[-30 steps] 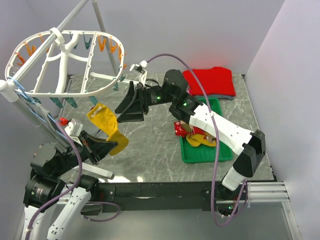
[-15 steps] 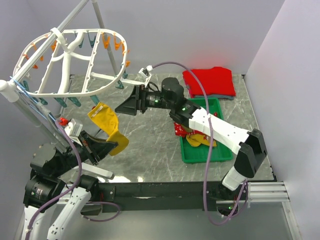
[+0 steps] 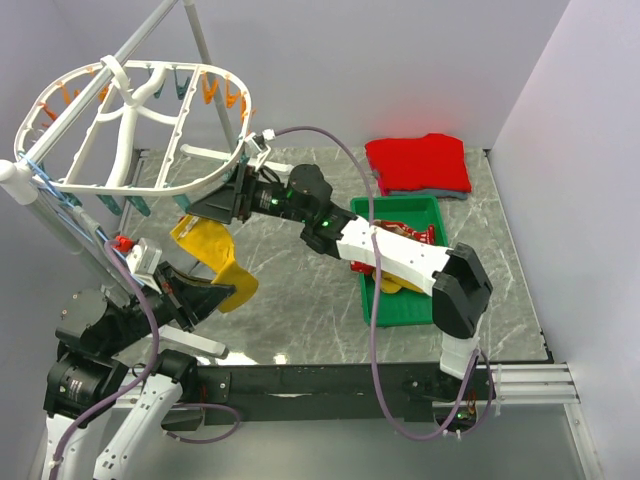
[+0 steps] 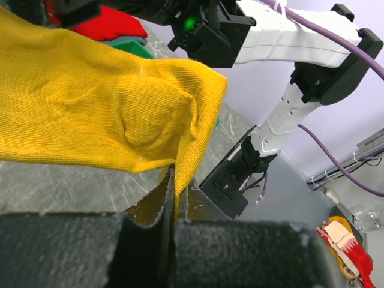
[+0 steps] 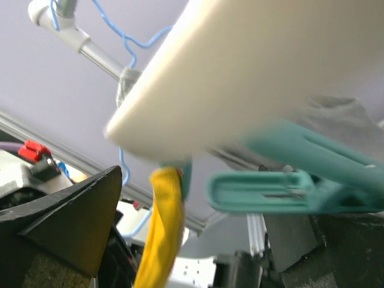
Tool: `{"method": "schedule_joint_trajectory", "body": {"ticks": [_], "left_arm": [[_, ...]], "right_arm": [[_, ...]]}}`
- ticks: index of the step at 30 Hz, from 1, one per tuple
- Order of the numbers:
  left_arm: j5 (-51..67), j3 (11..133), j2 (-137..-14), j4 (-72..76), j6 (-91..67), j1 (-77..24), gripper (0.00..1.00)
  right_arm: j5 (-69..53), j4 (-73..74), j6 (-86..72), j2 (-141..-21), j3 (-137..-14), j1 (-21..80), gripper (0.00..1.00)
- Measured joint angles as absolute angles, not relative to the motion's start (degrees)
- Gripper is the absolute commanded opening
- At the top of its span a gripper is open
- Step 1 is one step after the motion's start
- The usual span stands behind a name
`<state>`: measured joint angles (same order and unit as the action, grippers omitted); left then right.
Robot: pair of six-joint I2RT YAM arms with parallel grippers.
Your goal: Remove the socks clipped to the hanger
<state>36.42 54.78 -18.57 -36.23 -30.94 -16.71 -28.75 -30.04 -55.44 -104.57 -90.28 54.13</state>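
The white oval hanger point(image 3: 150, 115) hangs at the back left, orange and teal clips on its rim. One mustard-yellow sock point(image 3: 215, 255) hangs from a teal clip point(image 5: 186, 171) on the near rim. My left gripper point(image 3: 212, 292) is shut on the sock's lower edge; in the left wrist view the sock point(image 4: 108, 114) runs down between the closed jaws of that gripper point(image 4: 174, 183). My right gripper point(image 3: 215, 205) is open just under the hanger rim point(image 5: 258, 66), by the sock's top point(image 5: 163, 231). An empty teal clip point(image 5: 282, 189) lies over the right-hand jaw of the right gripper point(image 5: 204, 240).
A green tray point(image 3: 400, 318) at the right holds red patterned socks point(image 3: 402, 232) and other socks. A folded red garment point(image 3: 420, 162) lies at the back right. The stand's grey pole point(image 3: 205, 50) and white pole point(image 3: 40, 200) carry the hanger.
My right arm has swung left from mid-table to the hanger's near rim above the yellow sock. The hanger has rocked. My left gripper has kept its hold on the sock.
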Motion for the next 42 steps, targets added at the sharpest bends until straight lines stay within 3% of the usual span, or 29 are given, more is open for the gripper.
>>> {"method": "schedule_joint_trajectory", "body": {"ticks": [18, 20, 23, 27, 30, 31, 32, 34, 42], "left_arm": [[37.8, 55.35, -18.52, -36.56, -30.87, -16.71, 0.01], [37.78, 55.35, -18.52, -36.73, -30.87, -16.71, 0.01], [37.8, 55.37, -18.46, -36.8, -30.85, -16.71, 0.01], [37.8, 55.4, -18.44, -37.23, -30.79, -16.71, 0.01], [37.8, 55.4, -18.44, -37.45, -30.7, -16.71, 0.01], [37.69, 55.4, -18.44, -37.5, -30.65, -16.69, 0.01], [37.67, 55.4, -18.44, -37.52, -30.65, -16.69, 0.01], [37.74, 55.4, -18.44, -37.58, -30.65, -16.71, 0.01], [37.93, 55.4, -18.31, -38.7, -30.44, -16.71, 0.01]], "right_arm": [[-23.55, -28.75, -53.17, -110.48, -100.27, 57.36, 0.85], [-23.31, -27.7, -52.53, -111.28, -101.01, 57.49, 0.74], [-23.16, -27.24, -51.81, -111.63, -101.06, 57.63, 0.71], [-23.2, -26.89, -51.16, -111.68, -101.14, 57.71, 0.56], [-23.29, -26.92, -50.59, -111.68, -101.21, 57.8, 0.3], [-23.03, -27.05, -50.02, -111.68, -101.27, 57.84, 0.12], [-22.94, -27.64, -50.11, -111.68, -101.27, 57.87, 0.05], [-23.53, -30.2, -48.62, -111.66, -101.56, 57.89, 0.0], [-22.5, -29.87, -46.96, -109.67, -103.46, 58.24, 0.0]]}}
